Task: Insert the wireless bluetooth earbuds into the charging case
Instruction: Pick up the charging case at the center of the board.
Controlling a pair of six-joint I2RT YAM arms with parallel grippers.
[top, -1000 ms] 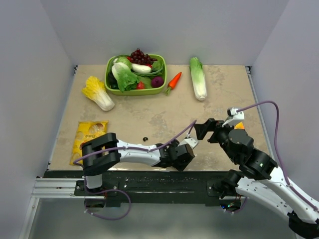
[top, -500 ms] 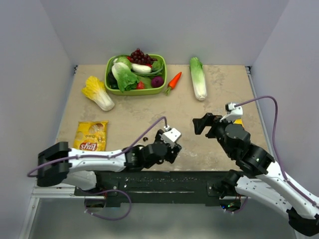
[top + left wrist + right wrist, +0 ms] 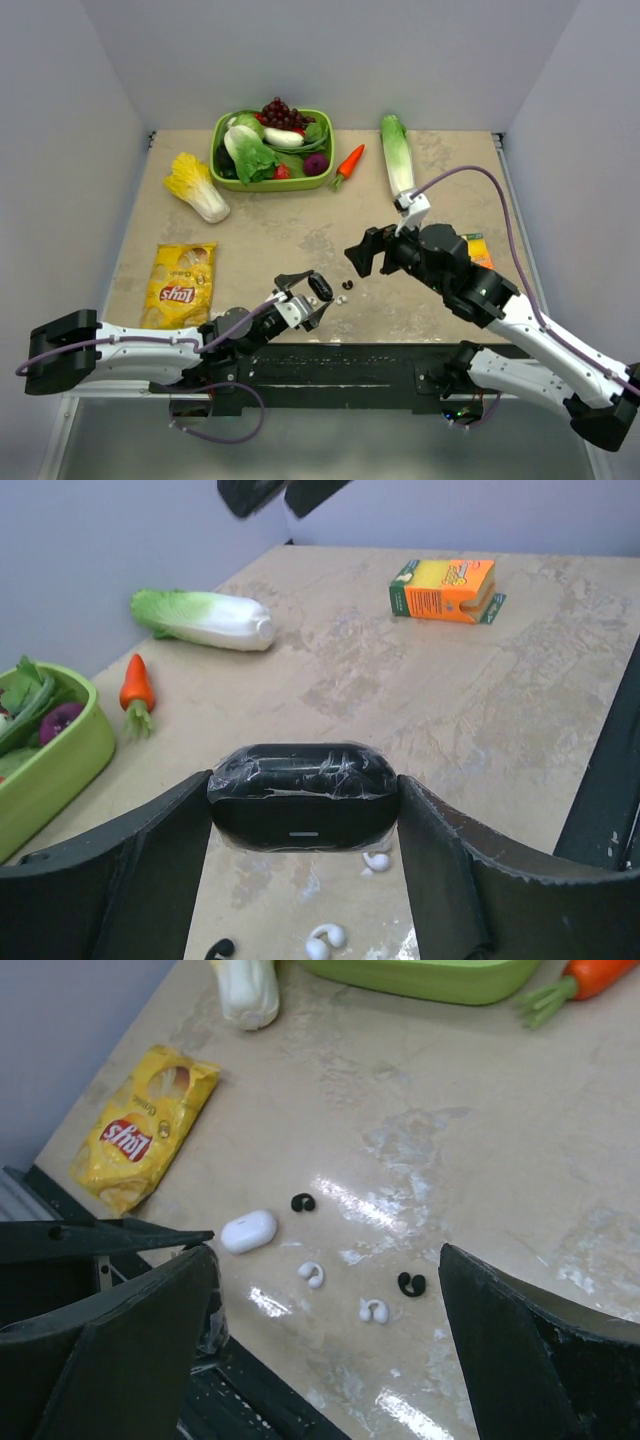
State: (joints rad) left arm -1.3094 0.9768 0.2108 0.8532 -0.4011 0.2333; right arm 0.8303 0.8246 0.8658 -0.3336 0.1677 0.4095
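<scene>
Two fingers of the left claw (image 3: 303, 815) are clamped on a black case (image 3: 300, 780) held above the desk (image 3: 500, 710), perhaps for loading, while the right claw (image 3: 325, 1250), spread wide, hangs over white buds (image 3: 312, 1274), black buds (image 3: 302, 1201) and the white case (image 3: 248, 1231) lying apart there.

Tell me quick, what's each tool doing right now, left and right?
Left tool: closed on a black case.
Right tool: open, holding nothing.
</scene>
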